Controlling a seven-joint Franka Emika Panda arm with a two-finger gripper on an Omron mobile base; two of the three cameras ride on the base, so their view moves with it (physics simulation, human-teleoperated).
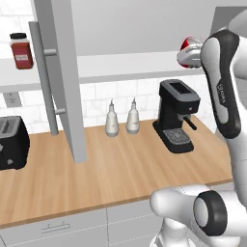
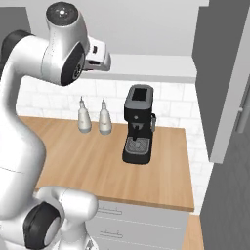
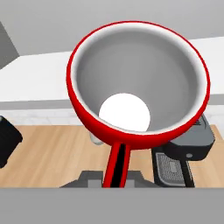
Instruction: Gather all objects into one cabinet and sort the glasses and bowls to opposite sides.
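Gripper (image 3: 119,168) was closed on the red cup (image 3: 139,81), jaws pinched tight across its handle at the lower edge of the hand view. The cup filled that view, its mouth turned toward the camera, grey inside with a white bottom. In the left base view the cup (image 1: 189,51) showed as a red edge beside the arm's wrist, level with the white shelf board (image 1: 130,65) of the cabinet and at its right end.

Risk 1: the hold was a thin pinch on the handle alone. A quick swing or a knock against the shelf edge would likely twist the cup in the jaws or pull it free.

Risk 2: below the cup stood the coffee machine (image 1: 177,115) on the wooden counter (image 1: 120,173). A dropped cup would probably strike it or roll off the counter.

Risk 3: farther left, the tall grey door (image 1: 65,72) stood open and edge-on. A wide sweep of the arm along the shelf could catch it.

Risk 4: at the far left of the shelf stood the black-lidded jar (image 1: 21,50), well apart from the cup. Whether cup or hand touched the shelf could not be told; release before contact would let the cup tip
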